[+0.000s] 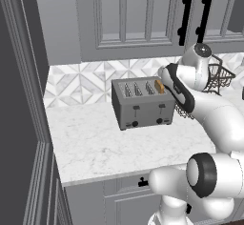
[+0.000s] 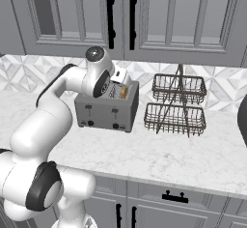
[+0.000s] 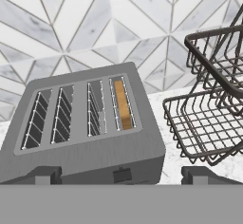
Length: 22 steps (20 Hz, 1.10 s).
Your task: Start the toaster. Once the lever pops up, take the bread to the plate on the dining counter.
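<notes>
1. Toaster (image 1: 142, 103): slightly right of centre in the left base view, on the white marble worktop (image 1: 105, 145) in front of the patterned tile backsplash (image 1: 76, 83). In the hand view the toaster (image 3: 80, 128) fills the lower left, its four slots seen from above.
2. Lever (image 1: 161, 106): the right-hand black tab on the toaster's front face, in the upper part of its slot; its twin (image 1: 136, 108) sits to the left at about the same height.
3. Bread (image 3: 123, 105): golden-tan slice standing in the rightmost slot, centre of the hand view; in the left base view its top edge (image 1: 159, 86) rises above the toaster's top.
4. Gripper (image 3: 122, 174): above the toaster, fingers spread fully apart and holding nothing; the two dark tips (image 3: 42, 174) rise at the bottom of the hand view, straddling the toaster's front edge.
5. Wire basket rack (image 2: 176, 105): two tiers, right of centre in the right base view, just beside the toaster.
</notes>
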### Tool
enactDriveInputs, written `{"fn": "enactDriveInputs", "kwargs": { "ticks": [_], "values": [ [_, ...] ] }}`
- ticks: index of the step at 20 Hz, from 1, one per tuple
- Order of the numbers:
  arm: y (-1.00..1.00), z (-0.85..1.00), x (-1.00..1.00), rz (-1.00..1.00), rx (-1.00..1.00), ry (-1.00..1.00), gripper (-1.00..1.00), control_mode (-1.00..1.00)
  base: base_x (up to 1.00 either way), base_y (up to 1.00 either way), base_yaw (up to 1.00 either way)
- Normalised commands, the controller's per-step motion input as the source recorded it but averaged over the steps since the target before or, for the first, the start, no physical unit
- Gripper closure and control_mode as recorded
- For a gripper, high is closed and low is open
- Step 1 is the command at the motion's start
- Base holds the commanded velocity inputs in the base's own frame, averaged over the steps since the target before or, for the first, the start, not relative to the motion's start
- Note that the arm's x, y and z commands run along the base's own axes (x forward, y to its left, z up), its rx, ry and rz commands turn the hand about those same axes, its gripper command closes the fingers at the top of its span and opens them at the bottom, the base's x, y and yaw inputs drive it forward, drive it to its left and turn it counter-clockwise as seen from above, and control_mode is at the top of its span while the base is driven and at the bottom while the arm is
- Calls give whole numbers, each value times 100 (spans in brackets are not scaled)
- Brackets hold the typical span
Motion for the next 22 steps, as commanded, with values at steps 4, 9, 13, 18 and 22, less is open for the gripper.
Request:
{"fn": "enactDriveInputs", "kwargs": {
  "ticks": [4, 9, 13, 18, 22],
  "values": [
    [0, 0, 0, 0, 0, 0, -100, -100, 0, 0, 0],
    [0, 0, 0, 0, 0, 0, -100, -100, 0, 0, 0],
    [0, 0, 0, 0, 0, 0, -100, -100, 0, 0, 0],
    [0, 0, 0, 0, 0, 0, -100, -100, 0, 0, 0],
    [0, 0, 0, 0, 0, 0, -100, -100, 0, 0, 0]
  ]
}}
